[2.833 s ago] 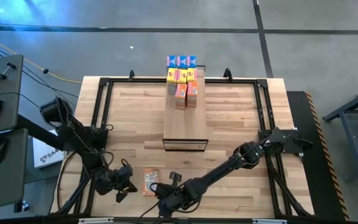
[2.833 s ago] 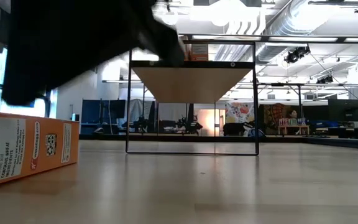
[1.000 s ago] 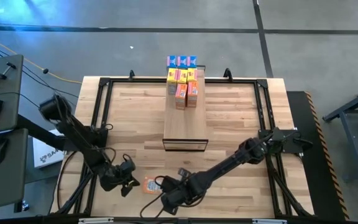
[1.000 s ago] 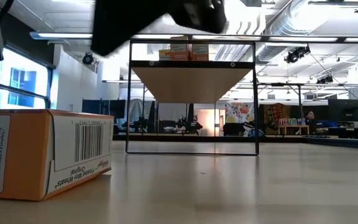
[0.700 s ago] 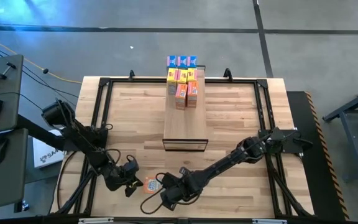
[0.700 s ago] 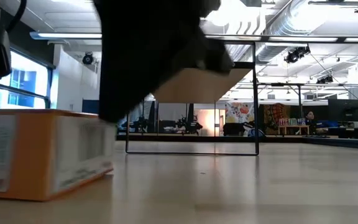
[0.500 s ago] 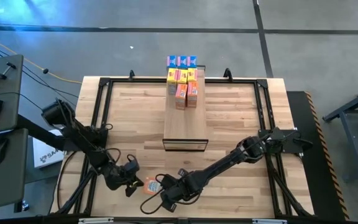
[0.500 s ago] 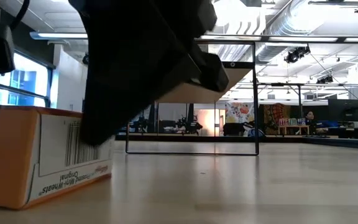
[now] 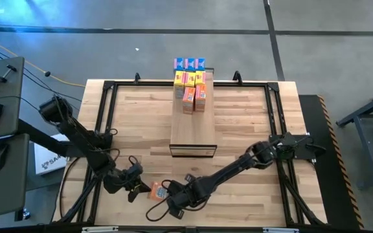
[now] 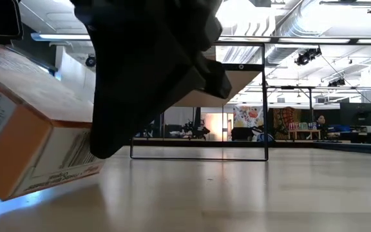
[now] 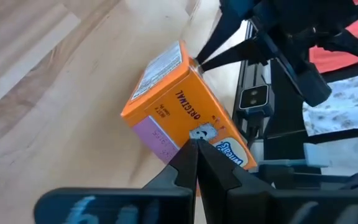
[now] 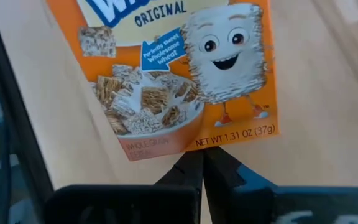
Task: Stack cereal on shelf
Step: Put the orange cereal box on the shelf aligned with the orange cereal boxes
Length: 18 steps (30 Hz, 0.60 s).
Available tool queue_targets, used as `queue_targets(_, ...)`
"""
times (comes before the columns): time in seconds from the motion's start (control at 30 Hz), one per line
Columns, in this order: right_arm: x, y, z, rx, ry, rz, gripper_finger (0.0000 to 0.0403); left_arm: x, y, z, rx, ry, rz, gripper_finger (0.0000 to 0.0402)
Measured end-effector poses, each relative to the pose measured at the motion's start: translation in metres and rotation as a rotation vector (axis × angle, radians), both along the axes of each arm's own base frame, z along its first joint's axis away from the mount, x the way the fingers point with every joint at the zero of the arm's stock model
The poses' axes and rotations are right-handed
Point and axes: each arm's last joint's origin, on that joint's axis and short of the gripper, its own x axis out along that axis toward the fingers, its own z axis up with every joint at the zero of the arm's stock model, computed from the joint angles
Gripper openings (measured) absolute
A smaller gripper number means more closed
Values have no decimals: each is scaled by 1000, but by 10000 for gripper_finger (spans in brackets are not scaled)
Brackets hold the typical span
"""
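An orange cereal box point(image 9: 158, 191) sits near the table's near edge between both grippers, tipped up on one edge in the low view point(image 10: 31, 142). My left gripper point(image 9: 139, 185) is shut at the box's left side. My right gripper point(image 9: 171, 195) is shut at its right side; its wrist view shows the printed front point(image 12: 179, 74). The shelf point(image 9: 193, 126) runs along the table's middle. Several blue, yellow and orange boxes point(image 9: 190, 84) stand on its far end. My left gripper presses its shut fingertips point(image 11: 191, 152) against the box's narrow orange side point(image 11: 166, 144), beside its purple panel, coming low from the table's left. The box is tilted, its side toward this gripper raised. My right gripper has its shut fingertips point(image 12: 201, 163) at the short edge of the front under the weight print point(image 12: 229, 142), coming from the table's right. Whether they touch it I cannot tell.
A dark metal frame point(image 9: 109, 87) runs around the tabletop. The shelf's near end point(image 9: 193, 150) lies a little beyond the grippers, and its dark end frame point(image 10: 198, 154) stands behind them in the low view. Bare wood lies on both sides of the shelf.
The orange box lay flat on the table and has tipped up on one edge, its left side rising. My left gripper has moved right, in against the box. My right gripper has moved a little away from the table's near edge and stayed low beside the box.
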Motion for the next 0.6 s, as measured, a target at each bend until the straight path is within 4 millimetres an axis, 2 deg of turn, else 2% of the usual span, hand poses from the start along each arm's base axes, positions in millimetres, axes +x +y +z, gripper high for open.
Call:
queue_targets(0.37,13,-27,-3,-79,2,69,0,3,-1,5,-20,-40,8,0)
queue_targets(0.6,23,-41,1,-93,-46,72,0,14,6,11,-7,-113,53,0)
